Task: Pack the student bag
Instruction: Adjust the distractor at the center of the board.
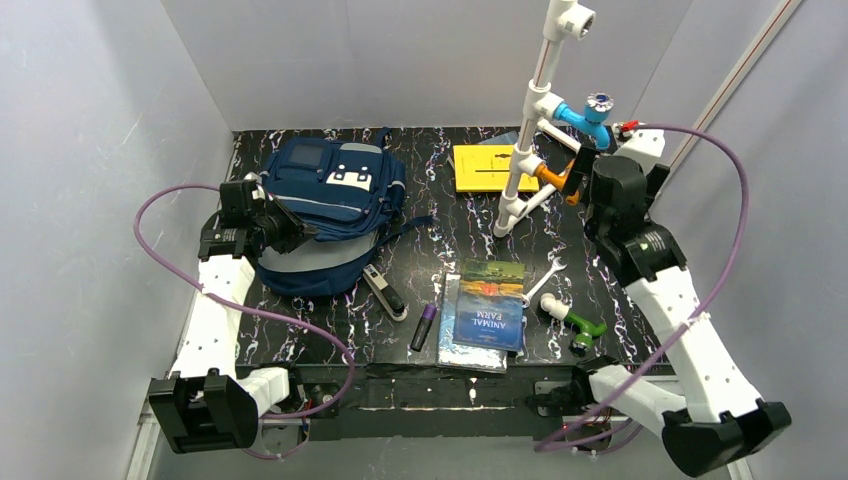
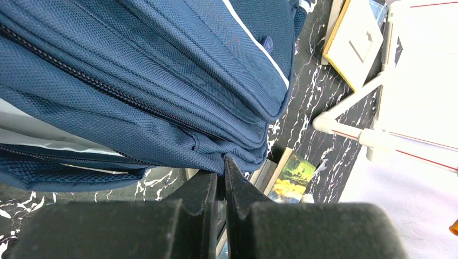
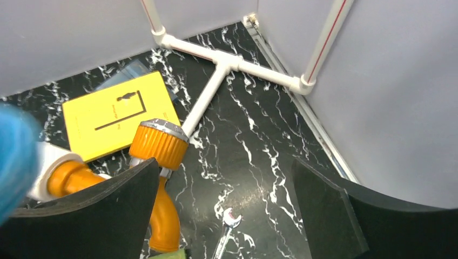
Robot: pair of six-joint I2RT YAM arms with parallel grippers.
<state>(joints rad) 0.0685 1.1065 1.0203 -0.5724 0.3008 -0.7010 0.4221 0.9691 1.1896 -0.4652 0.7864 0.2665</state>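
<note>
- Top external: the backpack (image 1: 325,215) lies at the far left of the table (image 1: 440,215), front pockets up. The left gripper (image 1: 290,228) is against its left side. The right gripper (image 1: 580,175) is raised beside an orange fitting (image 1: 553,175) on a white pipe stand (image 1: 525,150).
- Left wrist: the fingers are nearly together, tips touching the backpack's lower seam. I cannot tell whether cloth is pinched.
- Right wrist: the fingers are spread wide, holding nothing. The orange fitting sits just beside one finger. A yellow book (image 3: 116,116) and a wrench (image 3: 229,221) lie on the table below.
</note>
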